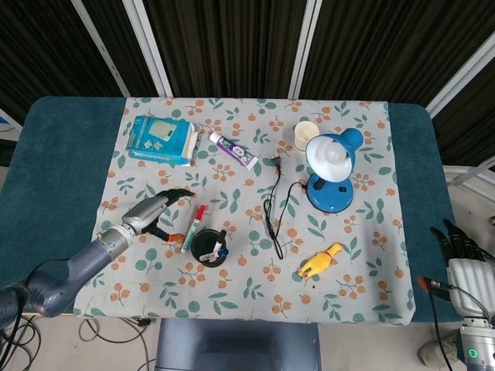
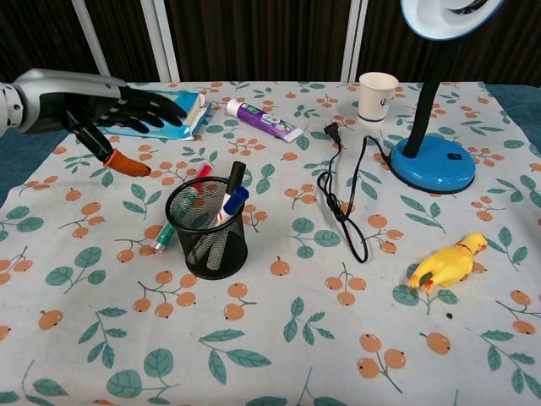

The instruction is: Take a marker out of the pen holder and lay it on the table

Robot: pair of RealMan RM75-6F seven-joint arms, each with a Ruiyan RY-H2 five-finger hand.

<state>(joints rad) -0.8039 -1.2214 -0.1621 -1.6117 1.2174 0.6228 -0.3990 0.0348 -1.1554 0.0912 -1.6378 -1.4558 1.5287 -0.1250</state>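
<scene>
On the floral cloth (image 1: pixel 232 193), the marker (image 1: pixel 193 227) lies beside the pen holder (image 2: pixel 207 227); left robot hand (image 2: pixel 110 108) spread, empty; right's (image 1: pixel 464 255) grip unclear.

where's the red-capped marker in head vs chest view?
Head view: the red-capped marker lies on the cloth lower left of centre, between the left hand and the pen holder, red cap pointing away from the robot.
Chest view: left of centre, the marker lies partly hidden behind the holder; only its ends show.
Shared landmark: the black mesh pen holder, right beside it in both.
</scene>
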